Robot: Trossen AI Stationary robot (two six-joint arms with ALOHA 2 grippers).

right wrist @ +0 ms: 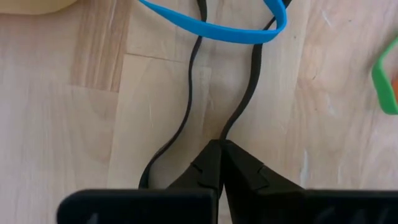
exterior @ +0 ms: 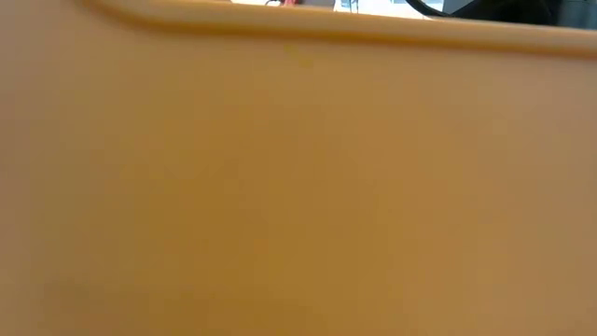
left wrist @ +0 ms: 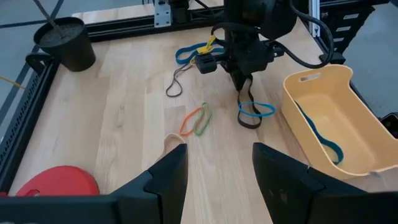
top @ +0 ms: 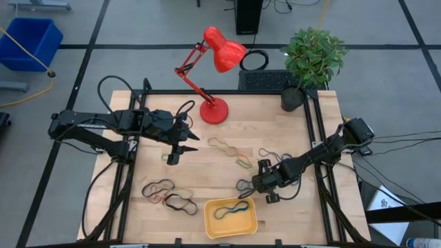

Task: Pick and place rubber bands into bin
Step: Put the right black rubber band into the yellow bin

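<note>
The yellow-orange tray (top: 231, 218) stands at the table's near edge with a teal band (left wrist: 320, 134) inside. My right gripper (top: 253, 184) is just beyond the tray's far right corner, shut on a dark rubber band (right wrist: 249, 93). A blue band (right wrist: 211, 28) lies across that dark band on the table. My left gripper (top: 175, 153) is open and empty over the table's left middle. An orange and a green band (left wrist: 196, 121) lie between the two grippers. The low view shows only the tray's wall (exterior: 298, 187). My right gripper pinches one strand of the dark band (right wrist: 231, 127) between its two fingertips (right wrist: 208, 155), coming from above and pointing down. The band's other strand (right wrist: 180, 124) runs past the outside of one finger. The band trails slack from the fingers (left wrist: 245, 102), its far loop (left wrist: 250, 124) on the table.
More loose bands lie at the near left (top: 165, 194), the middle (top: 227, 148) and the right (top: 272, 153). A red desk lamp (top: 213, 110) and a potted plant (top: 310, 62) stand at the far edge. A black frame (top: 320, 138) borders the table.
</note>
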